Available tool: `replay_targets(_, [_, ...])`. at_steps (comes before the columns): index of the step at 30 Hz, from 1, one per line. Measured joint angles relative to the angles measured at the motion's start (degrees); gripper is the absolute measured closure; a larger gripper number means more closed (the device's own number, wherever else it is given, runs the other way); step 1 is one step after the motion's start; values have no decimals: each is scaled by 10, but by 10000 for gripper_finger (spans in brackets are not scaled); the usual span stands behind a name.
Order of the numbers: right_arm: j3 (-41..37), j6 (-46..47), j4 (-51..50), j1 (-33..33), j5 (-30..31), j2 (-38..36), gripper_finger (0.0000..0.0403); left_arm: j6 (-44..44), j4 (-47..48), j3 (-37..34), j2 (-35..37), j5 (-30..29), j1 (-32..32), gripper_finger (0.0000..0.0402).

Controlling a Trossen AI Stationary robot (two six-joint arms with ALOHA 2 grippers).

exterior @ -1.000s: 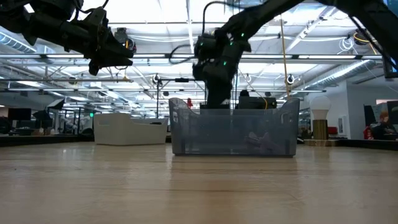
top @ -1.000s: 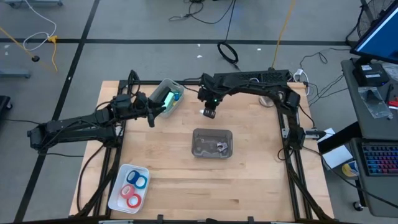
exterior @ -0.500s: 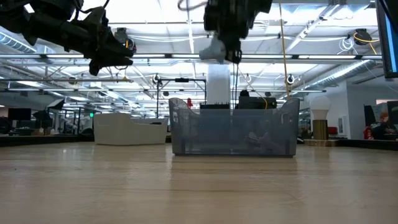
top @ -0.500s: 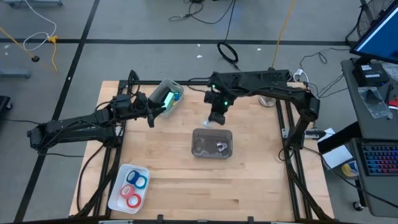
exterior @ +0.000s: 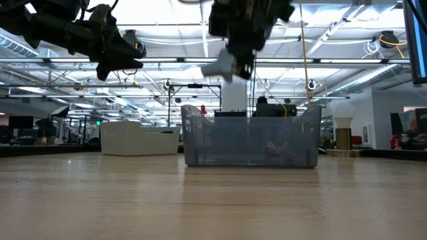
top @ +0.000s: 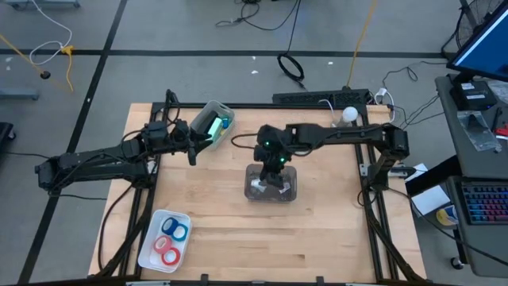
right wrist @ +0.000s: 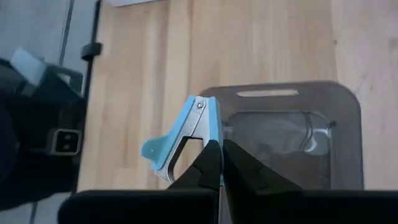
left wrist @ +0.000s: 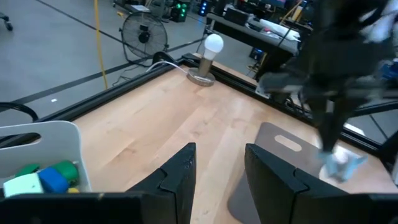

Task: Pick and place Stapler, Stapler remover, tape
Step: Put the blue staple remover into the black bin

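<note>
My right gripper [right wrist: 221,148] is shut on a light blue staple remover [right wrist: 180,140] and hangs over the grey bin [top: 290,191] in the middle of the table. In the low view the staple remover [exterior: 220,65] is well above the bin's rim [exterior: 250,120]. Something pale lies inside the bin; I cannot tell what it is. Tape rolls [top: 169,242], red and blue, lie in a white tray [top: 151,246] at the near left. My left gripper [top: 193,149] stands open and raised next to a white bin [top: 213,123] at the far left. My right gripper pinches the staple remover by one end [right wrist: 208,132] between its two fingertips [right wrist: 210,163]. The fingers slant down from the table's far side. The rest of the remover sticks out sideways from the fingertips and is lifted clear, above the grey bin.
The white bin [left wrist: 43,140] holds small coloured blocks. A lamp with a round bulb [top: 347,117] stands at the far right of the table. Bare wood lies near and right of the grey bin.
My right gripper has carried the staple remover from the far side of the table toward the near edge, rising a little, and now hangs over the grey bin. It has turned on the way and has stayed shut on the remover.
</note>
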State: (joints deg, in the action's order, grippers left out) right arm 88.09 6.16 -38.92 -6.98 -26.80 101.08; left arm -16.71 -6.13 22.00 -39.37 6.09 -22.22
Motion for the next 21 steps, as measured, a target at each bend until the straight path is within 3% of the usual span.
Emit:
replay_targets(3, [-72,19,74,0,7,-1,402,0,0,0,0,1,11,266])
replay_targets(9, [-171,24,160,0,91,-1,403,0,0,0,0,0,29,265])
replay_targets(21, [-209,17,189,3,149,6,403,0,-1,0,0,-1,36,266])
